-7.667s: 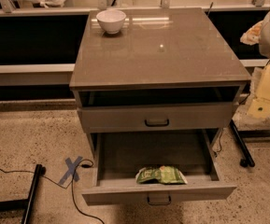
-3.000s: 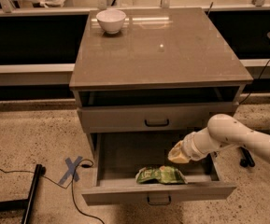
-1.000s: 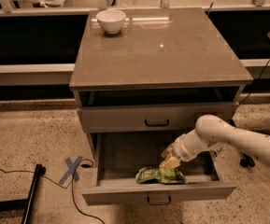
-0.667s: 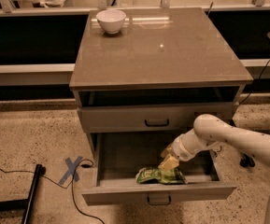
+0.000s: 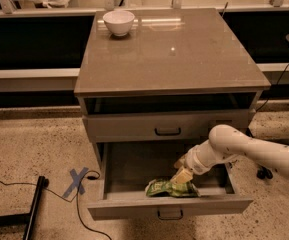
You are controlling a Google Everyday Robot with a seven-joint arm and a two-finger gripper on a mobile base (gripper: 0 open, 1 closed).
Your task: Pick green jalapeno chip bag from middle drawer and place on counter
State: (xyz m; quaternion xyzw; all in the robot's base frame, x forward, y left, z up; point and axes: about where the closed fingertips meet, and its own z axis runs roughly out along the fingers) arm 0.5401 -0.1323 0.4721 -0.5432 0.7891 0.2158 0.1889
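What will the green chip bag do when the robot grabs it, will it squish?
Probably. The green jalapeno chip bag looks crumpled, so it likely bends and crinkles. Small and flat in the open drawer, it is probably light. Its glossy foil might slip from the gripper, which is at its far edge.

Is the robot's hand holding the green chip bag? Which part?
Cannot tell. The hand is down in the open drawer, at the top right edge of the green jalapeno chip bag, which lies on the drawer floor.
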